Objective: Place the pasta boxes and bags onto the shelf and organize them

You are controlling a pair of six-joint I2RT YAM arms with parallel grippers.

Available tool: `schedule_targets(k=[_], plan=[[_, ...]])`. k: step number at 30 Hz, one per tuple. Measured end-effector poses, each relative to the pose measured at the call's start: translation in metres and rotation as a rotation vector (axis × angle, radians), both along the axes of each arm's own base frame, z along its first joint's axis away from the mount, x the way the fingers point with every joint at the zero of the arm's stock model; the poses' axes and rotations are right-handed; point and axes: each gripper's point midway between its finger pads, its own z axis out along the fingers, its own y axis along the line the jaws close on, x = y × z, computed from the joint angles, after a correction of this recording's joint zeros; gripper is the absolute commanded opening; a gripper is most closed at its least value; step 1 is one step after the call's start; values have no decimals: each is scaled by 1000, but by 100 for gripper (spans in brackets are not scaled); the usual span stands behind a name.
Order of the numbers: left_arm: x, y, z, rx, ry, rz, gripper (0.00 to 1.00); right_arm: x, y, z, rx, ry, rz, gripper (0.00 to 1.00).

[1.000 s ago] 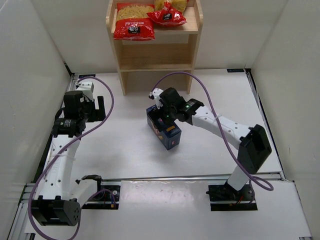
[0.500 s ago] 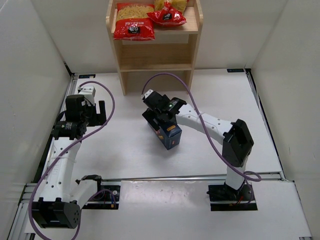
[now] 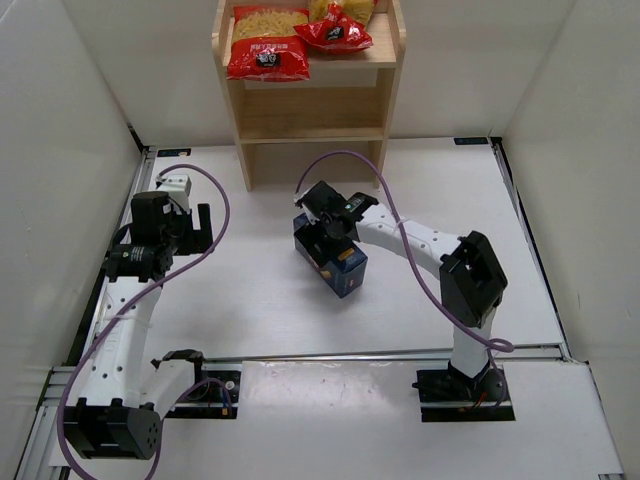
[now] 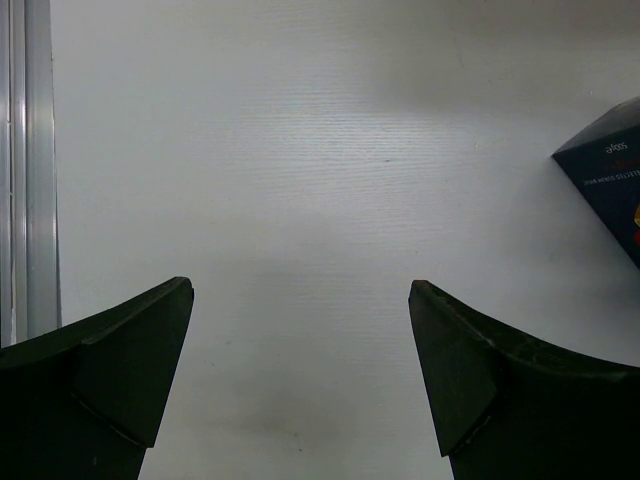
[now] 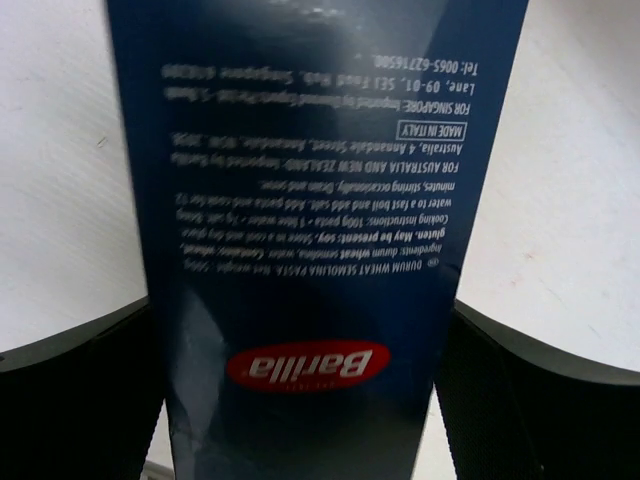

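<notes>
The dark blue pasta box (image 3: 340,268) lies on the table in front of the shelf (image 3: 312,130). My right gripper (image 3: 328,235) is down over its far end. In the right wrist view the box (image 5: 300,200) with its red logo fills the gap of the gripper (image 5: 302,320); the jaws stand wide apart with a finger close against each long side. Two red bags (image 3: 268,45) (image 3: 335,30) of yellow pasta lie on the shelf's top tier. My left gripper (image 3: 200,228) is open and empty at the left, over bare table (image 4: 300,300); a box corner (image 4: 612,170) shows at its right.
The shelf's lower tier (image 3: 310,110) holds nothing. White walls enclose the table on three sides. A metal rail (image 3: 120,260) runs along the left edge, also seen in the left wrist view (image 4: 25,170).
My right gripper came down over the far end of the box, its fingers now on both sides. The box shifted slightly. The left arm barely moved.
</notes>
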Motion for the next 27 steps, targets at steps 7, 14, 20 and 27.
schedule_targets(k=[7,14,20,27], plan=[[-2,0,0,-1,1,-1,100,3,7,-1,127,81,-45,53],[-6,0,-5,0,10,0,100,-5,1,10,404,216,-280,35],[-9,0,-7,0,14,1,100,1,1,16,656,325,-557,35],[-13,6,-2,4,-10,22,100,31,20,73,1035,208,-826,21]])
